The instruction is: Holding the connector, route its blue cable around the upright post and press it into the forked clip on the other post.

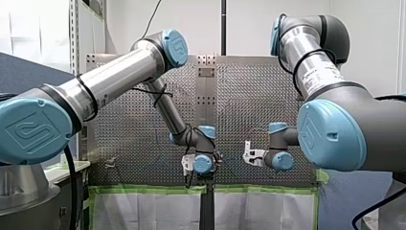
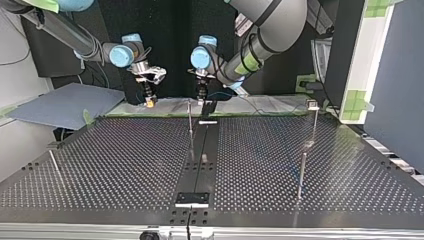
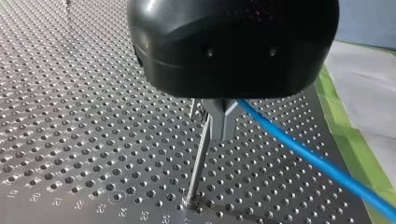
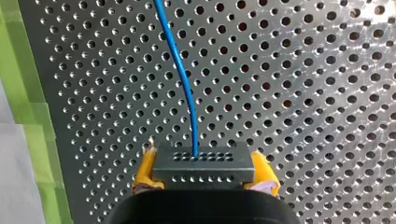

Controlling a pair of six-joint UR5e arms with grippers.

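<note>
My right gripper (image 4: 203,161) is shut with its yellow pads (image 4: 144,172) on the two ends of a black connector (image 4: 203,171). The blue cable (image 4: 184,84) leaves the connector's face and runs ahead over the perforated plate. My left gripper (image 3: 222,134) has its metal fingers shut on the blue cable (image 3: 317,161), which trails away to one side. A thin upright post (image 3: 198,161) stands right beside those fingers. In the top view, my right gripper (image 2: 149,101) is left of the centre post (image 2: 190,125) and my left gripper (image 2: 202,98) hangs just behind it. The forked clip (image 2: 312,104) tops a post at the right.
Green tape (image 4: 28,140) marks the plate's far edge near both grippers. A black strip with a bracket (image 2: 192,199) runs down the table's middle. Another thin post (image 2: 301,175) stands at the top view's right, and a short leaning one (image 2: 55,165) at its left.
</note>
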